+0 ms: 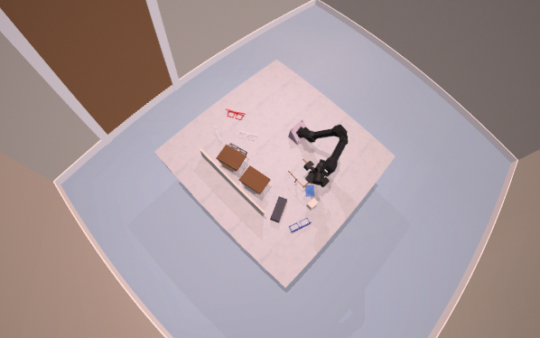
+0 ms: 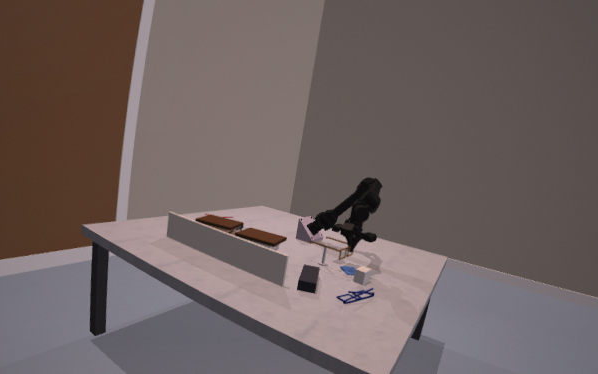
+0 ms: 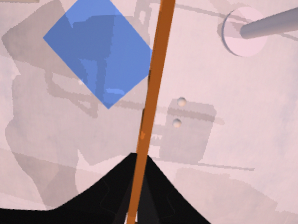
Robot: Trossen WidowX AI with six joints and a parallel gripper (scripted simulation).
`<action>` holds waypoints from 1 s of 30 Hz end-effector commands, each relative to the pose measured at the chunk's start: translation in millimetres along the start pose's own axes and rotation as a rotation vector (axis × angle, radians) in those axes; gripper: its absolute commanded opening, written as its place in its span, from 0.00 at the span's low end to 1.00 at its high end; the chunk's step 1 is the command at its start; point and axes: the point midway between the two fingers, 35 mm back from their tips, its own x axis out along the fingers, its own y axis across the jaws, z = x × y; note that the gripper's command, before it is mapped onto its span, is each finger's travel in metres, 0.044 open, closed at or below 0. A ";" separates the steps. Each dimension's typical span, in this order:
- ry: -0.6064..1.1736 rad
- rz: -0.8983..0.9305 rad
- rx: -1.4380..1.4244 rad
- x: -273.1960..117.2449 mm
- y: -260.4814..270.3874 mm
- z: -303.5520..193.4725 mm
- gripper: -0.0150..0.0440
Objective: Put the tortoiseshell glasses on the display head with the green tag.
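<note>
The tortoiseshell glasses [image 1: 304,185] [image 2: 342,250] [image 3: 156,75] show as a thin orange-brown frame held above the table. My gripper [image 2: 351,248] [image 3: 139,160] is shut on their front; in the wrist view the bar runs up from between the fingertips. The temples reach out to the left in the exterior view. A thin grey post [image 2: 324,255] [image 3: 272,23] on a round base stands by the near temple; whether they touch, I cannot tell. I cannot make out either display head or the green tag.
A blue cloth [image 1: 310,191] [image 2: 348,270] [image 3: 100,55], a white cube [image 1: 311,203] [image 2: 362,275], a dark case [image 1: 279,209] [image 2: 308,279] and blue glasses [image 1: 290,228] are nearby. Two brown-topped stands [image 1: 232,157] [image 1: 255,180] are behind a long low wall [image 2: 227,251]. Red glasses [image 1: 235,112] lie farther off.
</note>
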 end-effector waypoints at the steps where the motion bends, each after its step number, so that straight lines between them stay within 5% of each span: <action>1: 0.003 -0.002 -0.001 0.8 -0.4 3.6 0.25; 30: -0.008 -0.031 0.002 -56.0 -25.1 32.6 0.25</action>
